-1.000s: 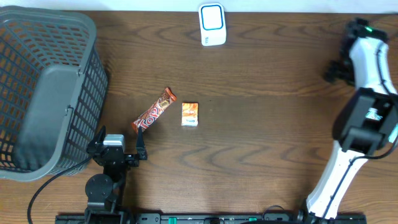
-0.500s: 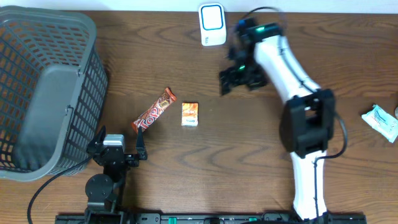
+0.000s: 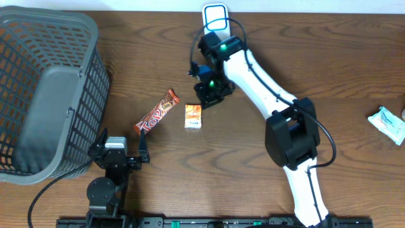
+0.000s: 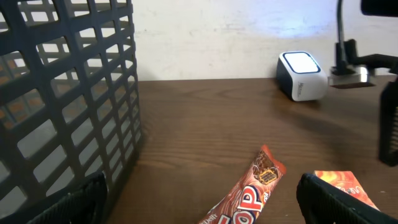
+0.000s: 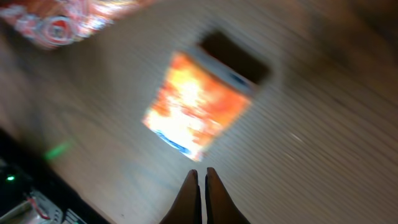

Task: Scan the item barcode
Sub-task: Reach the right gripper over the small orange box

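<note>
Grey mesh basket [image 3: 95, 82] fills the left side of the table [image 3: 342, 63]. Just right of it, at the near edge, the left gripper [image 3: 121, 147] sits with its jaws spread wide and nothing in them. It faces a red-brown chocolate bar [image 3: 157, 112] lying at an angle just beyond it.

Next over is the small orange packet [image 3: 193, 116], flat on the wood just right of the bar, not touching it. The right gripper [image 5: 200, 186] is over that packet's far-right corner, fingers pinched fully together and empty. The wrist view is blurry, so I can't tell if the tips touch the packet.

White scanner [image 3: 216, 25] stands at the far edge, behind the right arm. A pale crumpled wrapper [image 3: 387, 123] lies way off right.
</note>
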Motion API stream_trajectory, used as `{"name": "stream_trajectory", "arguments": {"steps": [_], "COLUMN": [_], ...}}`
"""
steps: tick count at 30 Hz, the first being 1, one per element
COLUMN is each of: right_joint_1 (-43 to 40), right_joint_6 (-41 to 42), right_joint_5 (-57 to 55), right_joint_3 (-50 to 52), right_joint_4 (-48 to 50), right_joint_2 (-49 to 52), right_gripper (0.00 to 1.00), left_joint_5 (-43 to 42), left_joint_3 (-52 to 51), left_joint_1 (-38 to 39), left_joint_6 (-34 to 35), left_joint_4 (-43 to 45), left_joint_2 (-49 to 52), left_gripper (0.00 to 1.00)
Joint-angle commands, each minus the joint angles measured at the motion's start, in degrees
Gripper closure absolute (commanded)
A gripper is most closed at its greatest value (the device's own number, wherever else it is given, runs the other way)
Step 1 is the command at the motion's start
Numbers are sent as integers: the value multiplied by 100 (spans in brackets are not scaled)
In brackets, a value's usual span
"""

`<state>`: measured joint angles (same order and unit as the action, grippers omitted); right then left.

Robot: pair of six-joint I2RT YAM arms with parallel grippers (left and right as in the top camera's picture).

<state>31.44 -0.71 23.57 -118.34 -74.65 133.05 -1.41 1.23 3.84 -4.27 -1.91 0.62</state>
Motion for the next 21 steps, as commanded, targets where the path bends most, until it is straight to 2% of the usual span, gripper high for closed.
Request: {"name": "stream_trajectory", "arguments": {"steps": [1,8,13,21], "right_joint_1": [284,822,1167,1403], "right_joint_6": [-66,-46,407,627], "right_joint_5": [442,369,-216,-859], "right_joint_3": [-68,20,284,811], "right_joint_4": [299,1091,1639,1735], "right_joint_2": [-157,-153,-153,-151], "right_gripper": [99,97,98,99], "left_joint_5": [55,55,55,55], "left_joint_3": [-101,-101,-101,-101], "left_joint_1": [-24,-24,-24,-24], "left_joint_6": [50,52,50,50], "left_joint_4": [-214,-214,-214,-214], "left_joint_2": [-39,-39,-39,-39], "left_gripper": [2,2,2,2]}}
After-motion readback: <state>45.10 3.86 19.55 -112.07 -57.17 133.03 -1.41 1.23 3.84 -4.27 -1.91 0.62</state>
